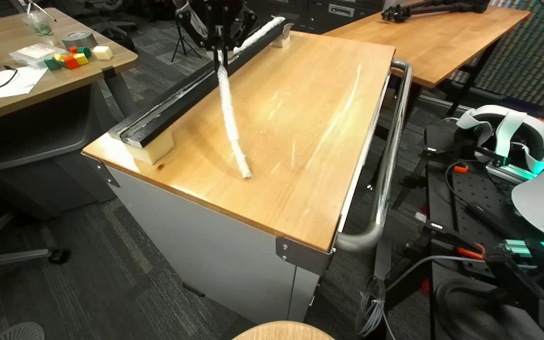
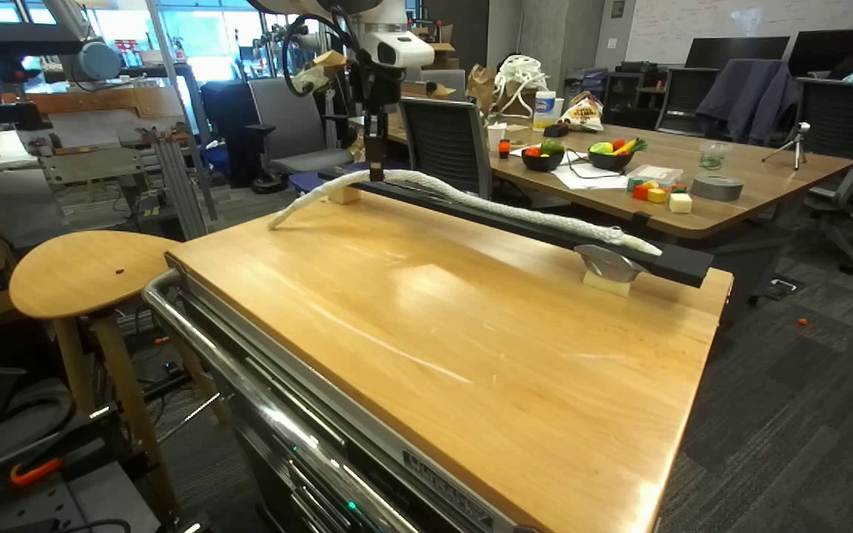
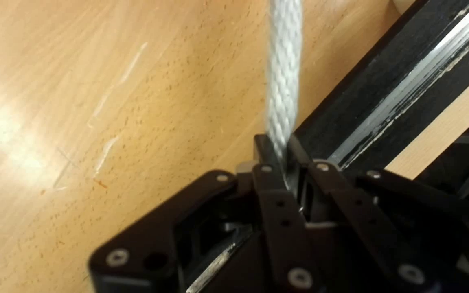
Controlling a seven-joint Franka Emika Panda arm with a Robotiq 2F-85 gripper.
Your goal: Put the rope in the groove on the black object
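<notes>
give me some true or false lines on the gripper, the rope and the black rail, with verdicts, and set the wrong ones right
1. The gripper holds the rope. True.
2. The rope runs straight from end to end. False: it bends at the gripper.
3. A bare stretch of the groove shows in the wrist view. True.
4. The black rail and the shiny handle bar run along opposite edges of the tabletop. True.
5. The whole rope lies in the groove. False: one end is off the black rail, over the tabletop.
6. The black rail lies directly on the tabletop. False: pale blocks hold it up.
</notes>
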